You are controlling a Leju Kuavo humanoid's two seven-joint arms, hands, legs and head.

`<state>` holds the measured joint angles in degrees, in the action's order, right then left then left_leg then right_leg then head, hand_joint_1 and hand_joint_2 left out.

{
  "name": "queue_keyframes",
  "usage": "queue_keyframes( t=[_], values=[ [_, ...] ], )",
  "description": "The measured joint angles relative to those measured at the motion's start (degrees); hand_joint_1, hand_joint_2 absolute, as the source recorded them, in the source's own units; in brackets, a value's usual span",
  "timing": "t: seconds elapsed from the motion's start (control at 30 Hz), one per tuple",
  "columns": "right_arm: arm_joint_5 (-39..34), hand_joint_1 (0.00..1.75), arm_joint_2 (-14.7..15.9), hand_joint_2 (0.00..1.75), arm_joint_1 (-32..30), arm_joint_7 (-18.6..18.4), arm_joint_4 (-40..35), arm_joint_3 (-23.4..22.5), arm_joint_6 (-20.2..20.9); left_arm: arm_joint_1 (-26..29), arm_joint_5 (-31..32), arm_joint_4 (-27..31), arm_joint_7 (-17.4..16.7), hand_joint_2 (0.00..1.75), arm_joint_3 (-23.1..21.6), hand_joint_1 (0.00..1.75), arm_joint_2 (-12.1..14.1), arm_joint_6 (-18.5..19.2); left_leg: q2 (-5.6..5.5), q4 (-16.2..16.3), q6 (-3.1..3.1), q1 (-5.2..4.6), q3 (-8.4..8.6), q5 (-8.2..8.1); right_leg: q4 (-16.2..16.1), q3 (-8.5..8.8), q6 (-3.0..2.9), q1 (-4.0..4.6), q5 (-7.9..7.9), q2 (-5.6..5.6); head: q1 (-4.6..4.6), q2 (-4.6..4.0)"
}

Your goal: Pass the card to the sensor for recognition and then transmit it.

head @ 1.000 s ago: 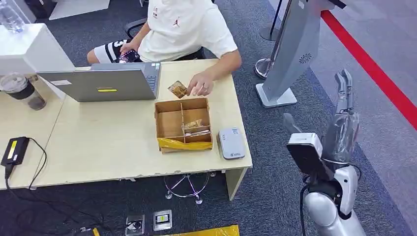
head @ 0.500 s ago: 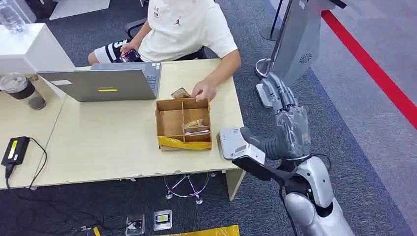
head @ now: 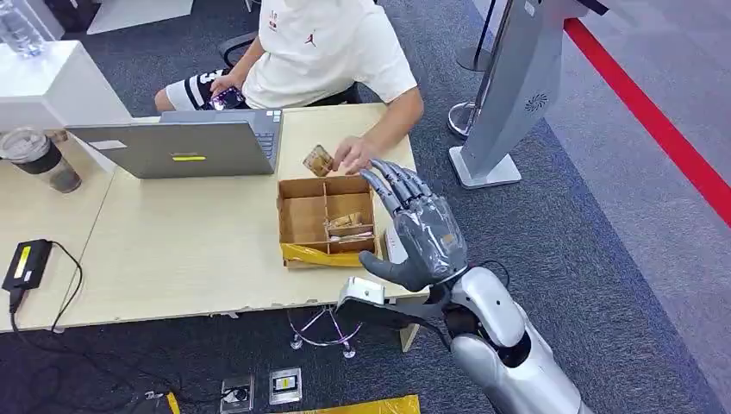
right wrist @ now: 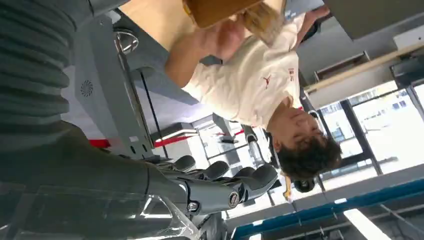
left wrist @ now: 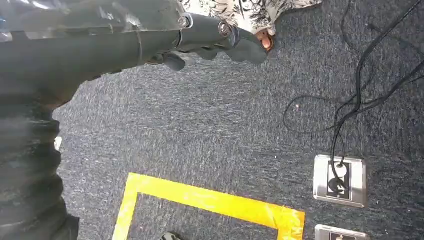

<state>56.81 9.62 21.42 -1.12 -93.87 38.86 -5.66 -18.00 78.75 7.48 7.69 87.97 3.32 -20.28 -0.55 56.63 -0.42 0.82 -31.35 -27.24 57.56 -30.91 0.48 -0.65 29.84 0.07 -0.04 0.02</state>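
- While the card (head: 317,160) sits pinched in the person's hand (head: 352,156), held just above the counter (head: 172,250) behind the cardboard box (head: 328,221), the robot's right hand (head: 417,226) hangs over the box's right edge with its fingers spread and nothing in them.
- Judging from this, the handover is the weak point: the card is thin, tilted and held at one edge by the person's fingers, so a closing grip could catch those fingers or close on air.
- A low approach could clip the box's back wall or its dividers, nudge the box along the counter, or disturb the small things lying in its right compartment.
- What looks like the card reader (head: 394,246), a pale flat device just right of the box, lies largely under the right hand, so its exact position is hard to read; a blind lowering could knock it toward the counter's near edge.
- Left hand (left wrist: 220,40) hangs over the carpet near floor sockets and loose cables; its fingers seem to be open with nothing between them, and it plays no part yet.
- An open laptop (head: 177,142) stands left of the card, well apart from the box, with a lidded cup (head: 36,158) and a black adapter (head: 26,263) farther left.
- Right of the counter a grey kiosk stand (head: 504,95) rises from the carpet, near enough that a wide swing of the right arm could meet it.
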Motion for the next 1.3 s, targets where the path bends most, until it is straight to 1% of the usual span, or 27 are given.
queue_keyframes(
  t=[0.23, 0.5, 0.83, 1.3],
  values=[
    [-0.5, 0.0, -1.7, 1.75, 3.5, -1.5, 6.7, 3.5, 2.7, -0.5, 0.9, 0.0, -0.4, 1.75, 0.0, 0.0, -0.1, 0.1, -0.02, 0.0, 0.0, 0.0, 0.01, 0.01, 0.0, 0.0, 0.0, 0.0, 0.0, -0.01, 0.02, 0.0],
    [-0.7, 0.0, -3.0, 1.75, 4.7, -1.7, 10.7, 4.9, 2.8, -0.7, 1.0, 0.0, -0.5, 1.75, 0.0, 0.0, -0.2, 0.1, -0.01, 0.0, 0.0, 0.0, 0.0, 0.01, 0.0, -0.01, 0.0, 0.0, 0.0, 0.01, 0.0, 0.0],
    [-0.7, 0.0, -3.6, 1.75, 5.5, -1.7, 13.3, 6.0, 2.8, -0.7, 1.0, 0.0, -0.5, 1.75, 0.0, 0.0, -0.2, 0.1, -0.01, 0.0, 0.0, 0.0, 0.02, 0.01, 0.0, -0.01, 0.0, 0.0, 0.0, 0.01, 0.0, 0.0],
    [-0.7, 0.0, -3.7, 1.75, 5.8, -1.8, 14.8, 7.0, 2.8, -0.7, 1.0, 0.0, -0.5, 1.75, 0.0, 0.0, -0.2, 0.1, 0.0, 0.0, 0.0, 0.0, 0.02, 0.01, 0.0, -0.01, 0.0, 0.0, 0.0, 0.01, 0.0, 0.0]
  ],
)
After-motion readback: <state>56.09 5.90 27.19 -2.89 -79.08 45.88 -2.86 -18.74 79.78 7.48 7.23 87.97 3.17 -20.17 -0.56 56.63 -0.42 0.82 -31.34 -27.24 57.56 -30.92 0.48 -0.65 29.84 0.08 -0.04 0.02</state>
